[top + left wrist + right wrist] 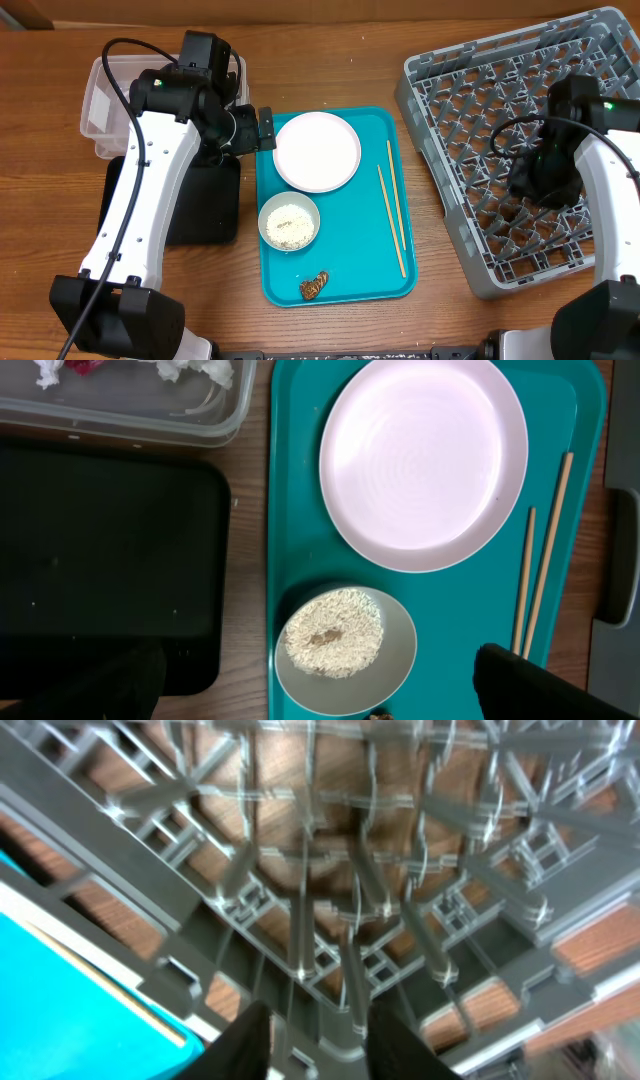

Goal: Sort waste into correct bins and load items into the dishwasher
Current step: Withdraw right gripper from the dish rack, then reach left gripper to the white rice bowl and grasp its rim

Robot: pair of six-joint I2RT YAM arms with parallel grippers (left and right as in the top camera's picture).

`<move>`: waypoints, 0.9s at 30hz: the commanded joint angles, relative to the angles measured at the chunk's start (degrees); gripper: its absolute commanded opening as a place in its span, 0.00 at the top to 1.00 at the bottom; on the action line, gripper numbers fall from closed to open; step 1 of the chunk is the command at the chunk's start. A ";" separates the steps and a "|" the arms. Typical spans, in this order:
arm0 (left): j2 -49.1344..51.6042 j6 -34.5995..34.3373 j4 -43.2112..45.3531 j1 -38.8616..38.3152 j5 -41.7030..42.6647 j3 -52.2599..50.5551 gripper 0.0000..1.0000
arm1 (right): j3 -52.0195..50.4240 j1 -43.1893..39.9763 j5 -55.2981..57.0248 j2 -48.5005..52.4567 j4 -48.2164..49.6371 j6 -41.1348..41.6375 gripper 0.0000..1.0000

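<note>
A pale-pink plate point(317, 150) point(423, 460), a small bowl of rice grains point(290, 222) point(345, 648), a pair of chopsticks point(392, 215) point(540, 565) and a brown food lump point(314, 286) lie on the teal tray point(350, 270). The clear tub point(100, 100) point(130, 420) holds a white napkin point(190, 370) and a red wrapper point(85, 365). The black tray point(205, 200) point(100, 560) sits in front of the tub. My left gripper point(240, 135) point(325, 690) is open and empty above the teal tray's left edge. My right gripper point(540, 175) point(320, 1045) is nearly closed and empty, low over the grey dish rack point(480, 110) point(330, 870).
The teal tray lies between the black tray and the dish rack on a wooden table point(440, 320). My left arm hides part of the clear tub in the overhead view. The rack's upright pegs stand close around my right fingers.
</note>
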 commanded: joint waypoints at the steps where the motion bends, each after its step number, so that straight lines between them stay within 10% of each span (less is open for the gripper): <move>1: -0.74 0.26 -0.17 -0.39 -0.20 0.83 0.00 | -3.54 0.00 -0.61 -0.59 -0.92 1.27 0.72; 27: -0.74 0.26 -0.11 -0.39 -0.22 0.83 0.00 | -15.10 0.11 -14.19 -0.61 3.30 -2.10 0.82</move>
